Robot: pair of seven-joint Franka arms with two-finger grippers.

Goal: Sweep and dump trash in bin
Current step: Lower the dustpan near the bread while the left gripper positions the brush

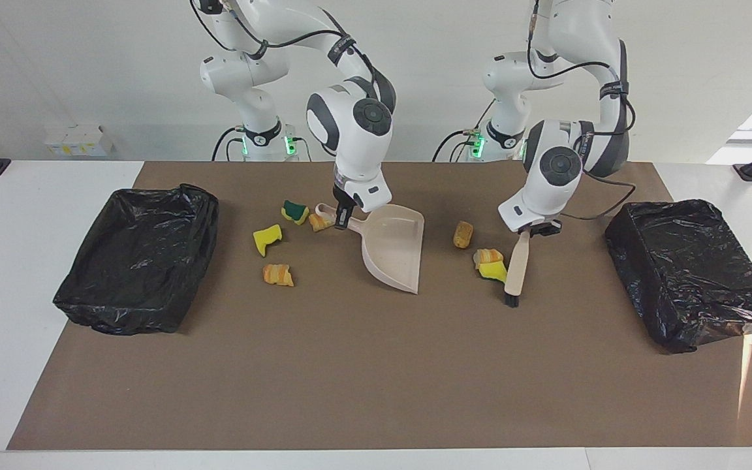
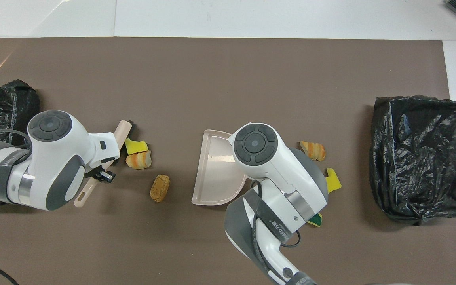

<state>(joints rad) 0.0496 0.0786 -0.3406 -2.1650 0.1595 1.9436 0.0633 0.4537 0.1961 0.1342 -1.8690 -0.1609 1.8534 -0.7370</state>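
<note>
The left gripper clenched the brush, its bristles seemingly touching two scraps at the brush's three o'clock; the right gripper grasped the dustpan.

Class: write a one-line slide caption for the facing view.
Left gripper sweeps brush against two scraps; right gripper holds dustpan.

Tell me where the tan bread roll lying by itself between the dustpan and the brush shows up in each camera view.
Facing view: the bread roll sits right of centre, between the dustpan's open edge and the brush.
Overhead view: the bread roll sits left of centre, below the two scraps at the brush head.
Shared landmark: the dustpan, its open side facing the roll in both views.
</note>
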